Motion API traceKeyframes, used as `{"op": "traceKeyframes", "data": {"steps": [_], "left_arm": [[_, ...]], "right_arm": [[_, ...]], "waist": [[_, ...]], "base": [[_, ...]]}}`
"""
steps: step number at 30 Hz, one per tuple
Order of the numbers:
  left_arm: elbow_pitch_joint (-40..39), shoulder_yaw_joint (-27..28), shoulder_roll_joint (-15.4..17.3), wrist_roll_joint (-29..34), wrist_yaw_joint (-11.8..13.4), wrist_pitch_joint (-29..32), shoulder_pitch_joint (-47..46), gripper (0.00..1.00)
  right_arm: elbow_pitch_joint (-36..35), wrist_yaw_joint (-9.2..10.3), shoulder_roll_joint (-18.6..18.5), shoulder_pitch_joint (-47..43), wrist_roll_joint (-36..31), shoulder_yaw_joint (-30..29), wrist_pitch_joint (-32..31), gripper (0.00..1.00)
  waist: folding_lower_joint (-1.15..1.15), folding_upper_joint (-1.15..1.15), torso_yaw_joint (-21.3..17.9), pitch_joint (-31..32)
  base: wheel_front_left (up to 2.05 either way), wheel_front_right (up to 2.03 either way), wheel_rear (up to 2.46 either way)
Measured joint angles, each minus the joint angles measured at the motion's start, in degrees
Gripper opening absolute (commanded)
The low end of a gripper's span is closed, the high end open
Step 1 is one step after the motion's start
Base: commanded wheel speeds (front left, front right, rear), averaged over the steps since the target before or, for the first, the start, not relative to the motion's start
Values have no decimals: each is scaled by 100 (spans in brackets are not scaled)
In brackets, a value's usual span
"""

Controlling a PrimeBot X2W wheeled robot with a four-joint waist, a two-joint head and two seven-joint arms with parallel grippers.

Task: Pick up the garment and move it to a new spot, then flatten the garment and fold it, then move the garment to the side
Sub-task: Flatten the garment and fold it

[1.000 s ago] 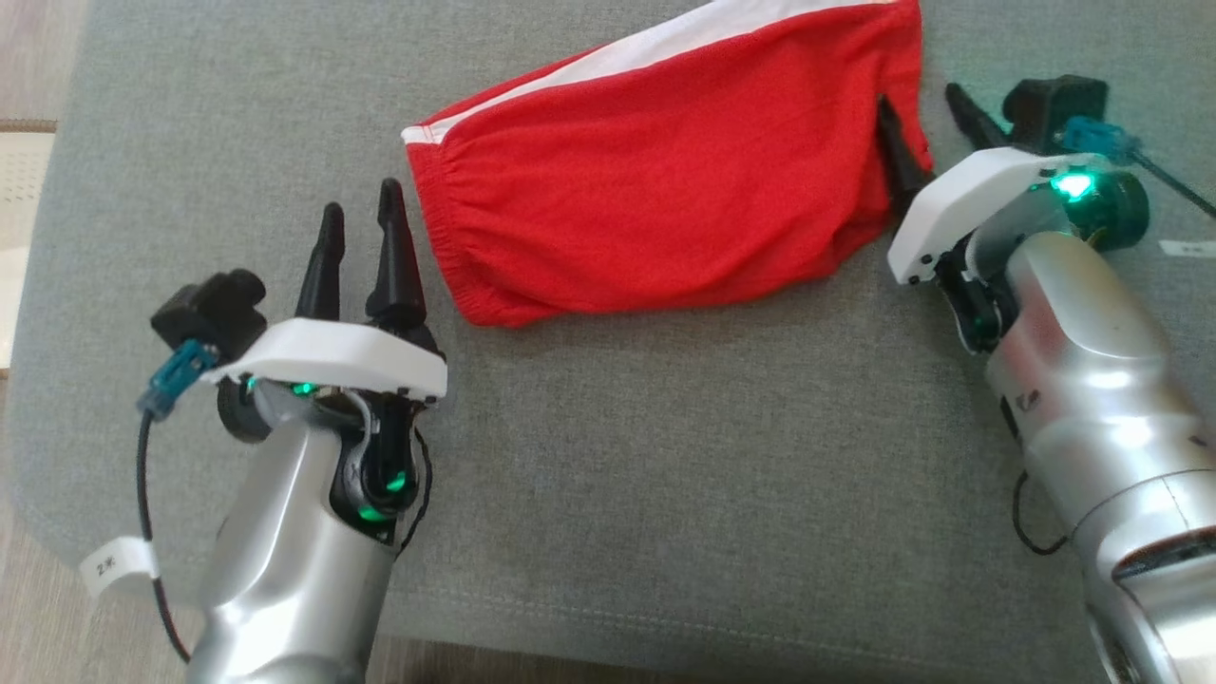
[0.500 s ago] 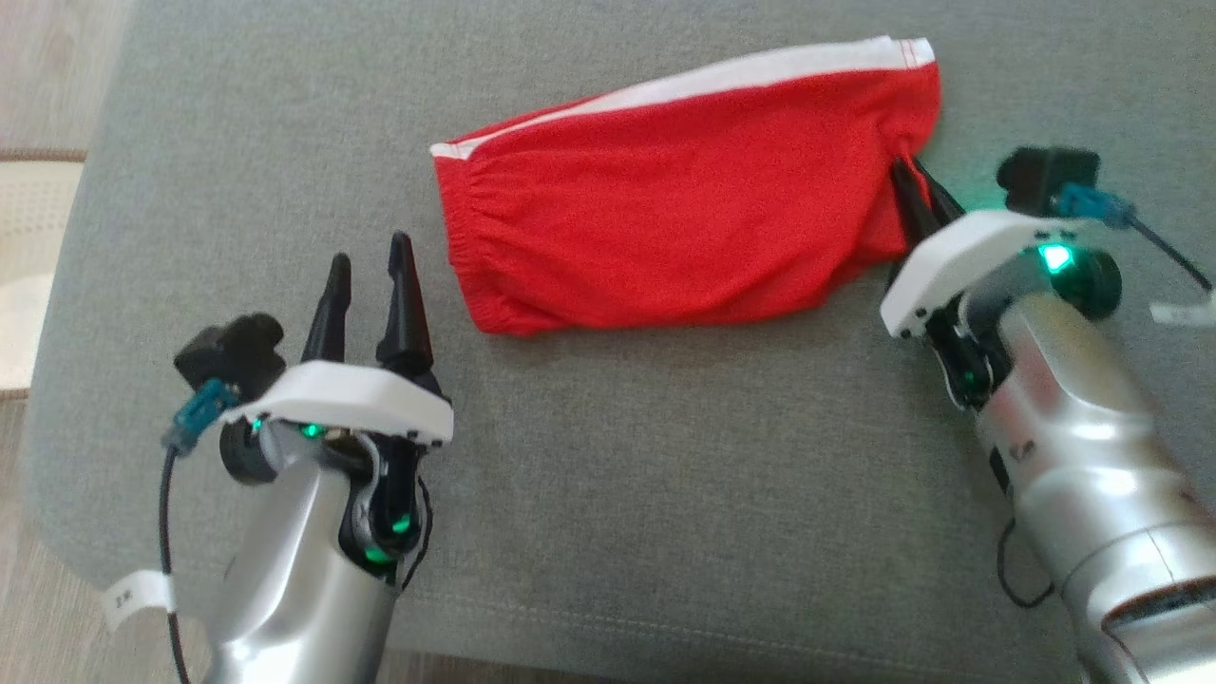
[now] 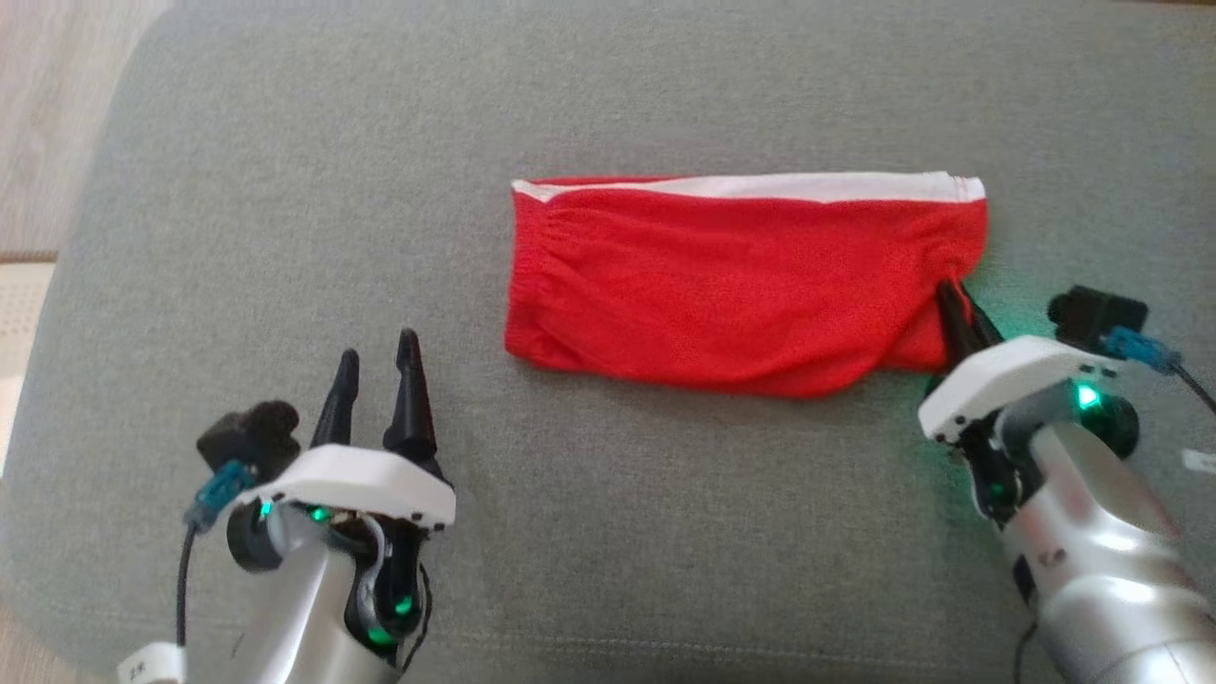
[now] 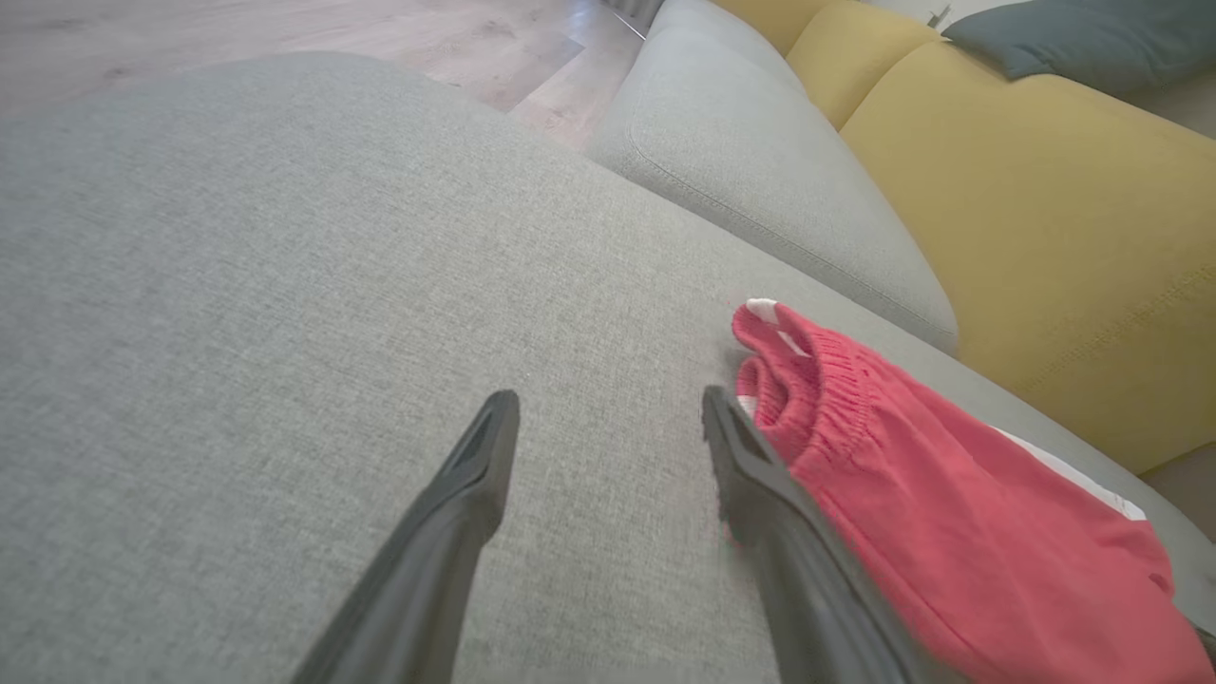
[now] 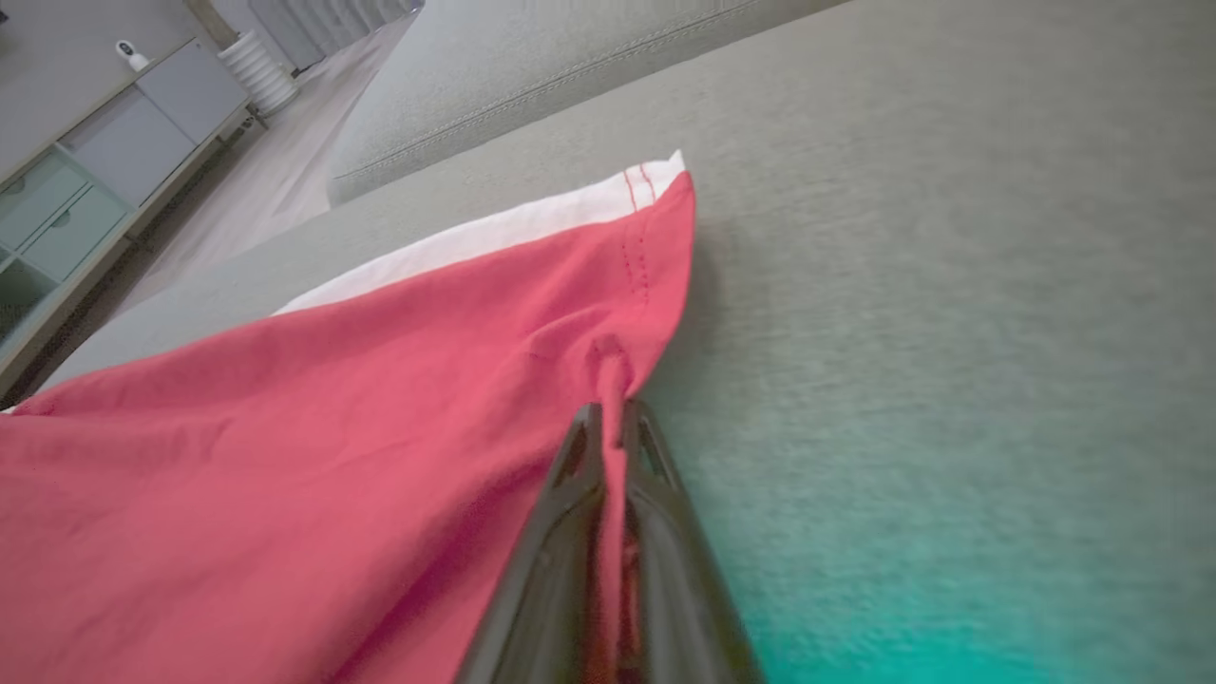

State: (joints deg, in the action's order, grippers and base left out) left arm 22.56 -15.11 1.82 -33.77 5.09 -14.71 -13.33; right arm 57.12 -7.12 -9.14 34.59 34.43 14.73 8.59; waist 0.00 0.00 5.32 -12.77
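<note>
The right gripper [image 3: 953, 293] pinches only a thin fold of the red garment [image 3: 731, 285] lying ahead of it, the left gripper [image 3: 378, 344] splayed and empty, so a one-sided lift may let the cloth slip.

The garment [image 3: 741, 285] lies on the cushion [image 3: 285, 190], right of the left hand [image 3: 378, 344].

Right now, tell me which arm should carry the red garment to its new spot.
Right. The right gripper is shut on the garment; the left gripper hangs open, apart from it.
</note>
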Motion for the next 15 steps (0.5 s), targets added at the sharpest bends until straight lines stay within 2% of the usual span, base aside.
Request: {"op": "traceKeyframes", "data": {"steps": [9,15], "left_arm": [[0,-54,4,41,-3,0,151,100],[-3,-71,4,37,-1,0,150,100]], "right_arm": [[-479,0,-125,-180,45,-145,-2,0],[-1303,1,-56,-181,29,60,-89,0]], "waist": [[0,0,0,116],[0,0,102,93]], "base": [[0,0,0],[0,0,0]]}}
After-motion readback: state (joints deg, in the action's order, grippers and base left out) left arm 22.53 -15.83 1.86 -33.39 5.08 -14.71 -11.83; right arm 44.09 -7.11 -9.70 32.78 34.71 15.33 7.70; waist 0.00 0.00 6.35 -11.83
